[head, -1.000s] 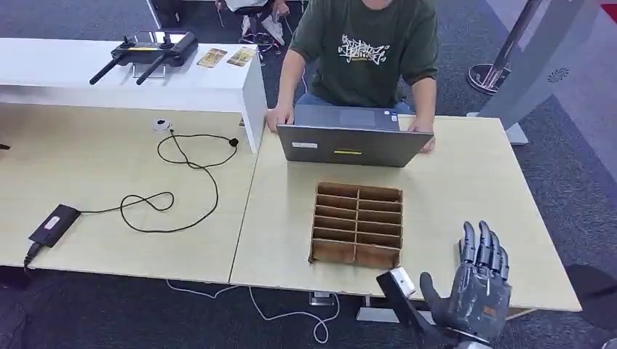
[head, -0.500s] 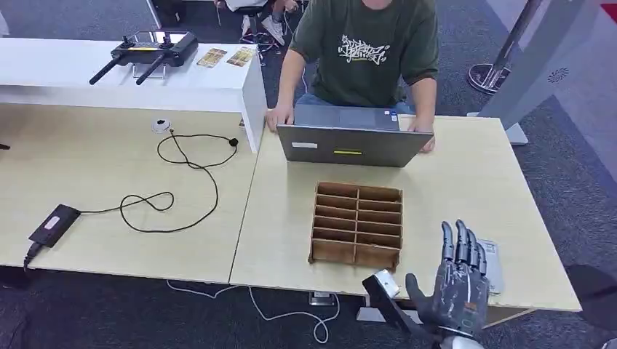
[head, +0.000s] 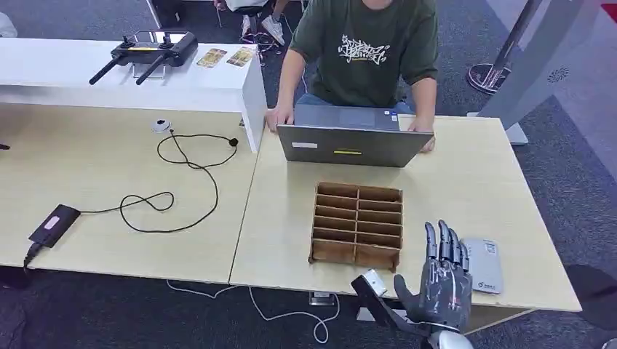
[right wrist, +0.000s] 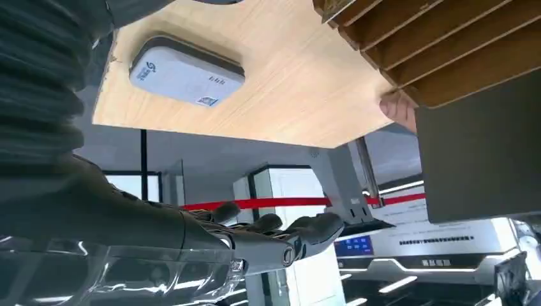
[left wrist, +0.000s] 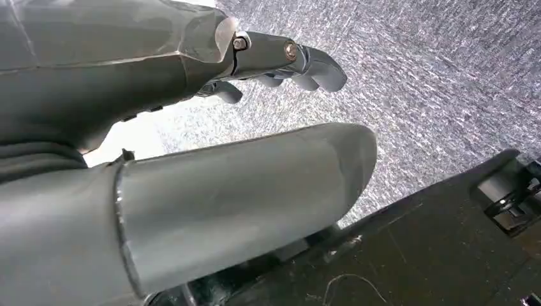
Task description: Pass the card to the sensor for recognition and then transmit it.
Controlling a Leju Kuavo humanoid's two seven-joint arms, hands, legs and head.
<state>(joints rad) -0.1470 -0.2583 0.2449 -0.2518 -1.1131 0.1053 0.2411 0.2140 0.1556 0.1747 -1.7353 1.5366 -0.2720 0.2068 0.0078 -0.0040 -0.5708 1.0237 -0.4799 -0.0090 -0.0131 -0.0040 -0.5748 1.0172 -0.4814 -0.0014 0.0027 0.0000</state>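
Pale wooden desk, dark carpet around. Flat grey-white card sensor near front right edge. Right hand fingers spread, empty, beside sensor. Left hand open, over carpet.

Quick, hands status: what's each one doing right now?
Left hand: hanging over the carpet, fingers loosely apart, holding nothing.
Right hand: raised beside the card reader, fingers extended, holding nothing.

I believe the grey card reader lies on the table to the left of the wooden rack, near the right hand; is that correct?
Not quite: the head view shows the card reader on the table to the right of the wooden rack, beside the right hand.
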